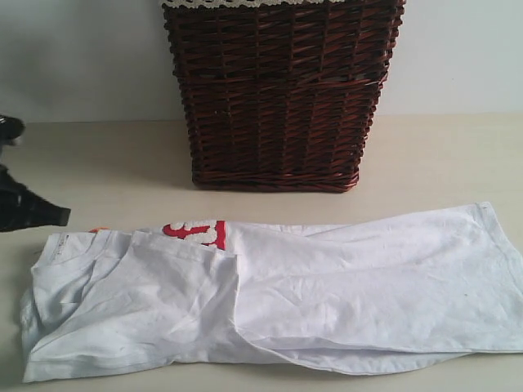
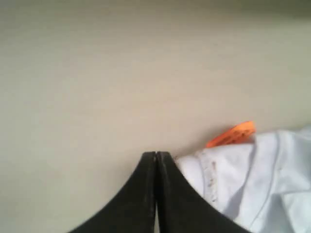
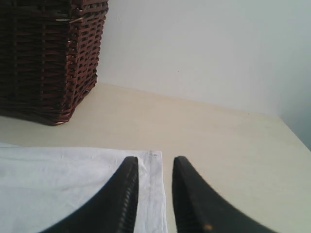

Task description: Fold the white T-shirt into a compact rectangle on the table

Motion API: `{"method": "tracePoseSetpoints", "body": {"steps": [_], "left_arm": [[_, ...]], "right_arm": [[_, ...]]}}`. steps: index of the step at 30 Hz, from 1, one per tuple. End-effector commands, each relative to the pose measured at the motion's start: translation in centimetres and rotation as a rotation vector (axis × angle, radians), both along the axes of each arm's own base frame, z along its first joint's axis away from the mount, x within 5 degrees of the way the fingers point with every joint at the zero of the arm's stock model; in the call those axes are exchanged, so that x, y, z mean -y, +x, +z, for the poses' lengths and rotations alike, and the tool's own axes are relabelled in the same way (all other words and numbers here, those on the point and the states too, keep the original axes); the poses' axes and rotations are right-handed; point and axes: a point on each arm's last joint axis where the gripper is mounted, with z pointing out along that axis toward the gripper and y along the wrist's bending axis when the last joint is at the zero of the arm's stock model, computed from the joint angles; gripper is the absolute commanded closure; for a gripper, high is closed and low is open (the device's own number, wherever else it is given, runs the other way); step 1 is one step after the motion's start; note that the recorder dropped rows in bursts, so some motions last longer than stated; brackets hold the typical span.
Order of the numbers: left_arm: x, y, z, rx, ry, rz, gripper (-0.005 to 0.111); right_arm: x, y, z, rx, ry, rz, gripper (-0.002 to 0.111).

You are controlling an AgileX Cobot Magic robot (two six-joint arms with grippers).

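White T-shirt (image 1: pixel 327 294) laid partly folded along the near edge of the table (image 1: pixel 441 155), red lettering (image 1: pixel 194 231) showing | dark wicker basket (image 1: pixel 278 98) stood at the far middle, apart from it | left gripper (image 2: pixel 156 160) seen closed on nothing, just beside the collar and orange tag (image 2: pixel 232 134) | right gripper (image 3: pixel 155 165) held slightly apart, empty, over the shirt's right hem
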Motion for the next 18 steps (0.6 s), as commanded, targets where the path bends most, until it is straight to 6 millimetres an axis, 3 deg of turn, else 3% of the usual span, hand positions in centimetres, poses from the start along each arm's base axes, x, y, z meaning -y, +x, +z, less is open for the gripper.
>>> {"method": "tracePoseSetpoints", "body": {"steps": [1,11,15,18], "left_arm": [[-1.9,-1.5,-0.2,-0.017,-0.067,0.076,0.107],[-1.9,-6.2,0.0,-0.014,-0.079,-0.021,0.107],[-2.0,-7.4,1.3,0.046,-0.089,-0.018,0.107],[-2.1,-7.9,1.0,0.038,-0.104,-0.001,0.107]], "right_arm": [[0.1,0.0,0.0,0.006,-0.003,-0.008,0.083],[0.1,0.0,0.0,0.006,-0.003,-0.008,0.083],[0.1,0.0,0.0,0.006,-0.003,-0.008,0.083],[0.1,0.0,0.0,0.006,-0.003,-0.008,0.083]]}}
